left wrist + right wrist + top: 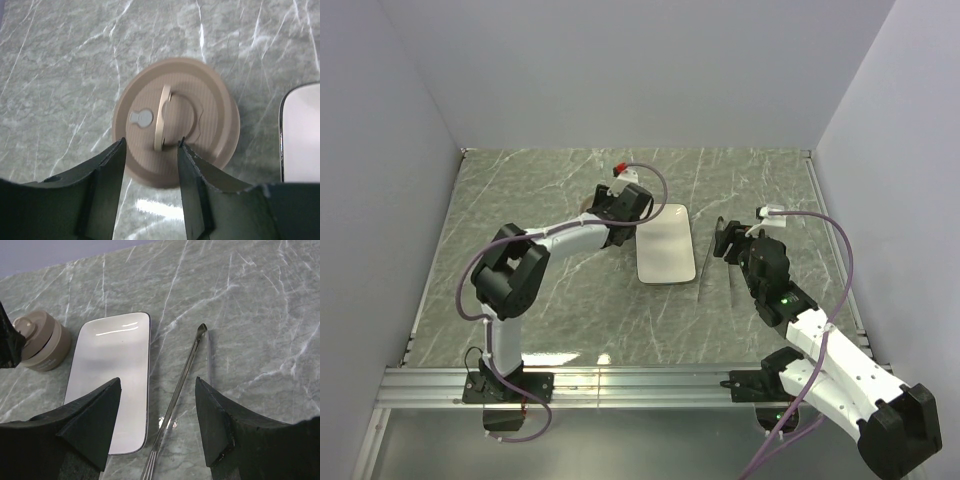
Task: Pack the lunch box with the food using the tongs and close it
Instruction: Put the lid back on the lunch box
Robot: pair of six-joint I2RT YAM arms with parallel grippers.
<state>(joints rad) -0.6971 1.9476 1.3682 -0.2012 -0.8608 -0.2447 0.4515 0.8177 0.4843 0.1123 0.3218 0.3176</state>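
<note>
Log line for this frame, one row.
lunch box: lid on | left gripper: open above lid | tongs: on table beside plate | right gripper: open above tongs

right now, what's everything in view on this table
plate: one, white, middle of the table
lunch box: one, brown, closed, left of the plate
tongs: one pair, silver metal, lying right of the plate
food: none in view
table: one, grey-green marble
left hand: one, black, open over the lunch box
right hand: one, black, open above the tongs
</note>
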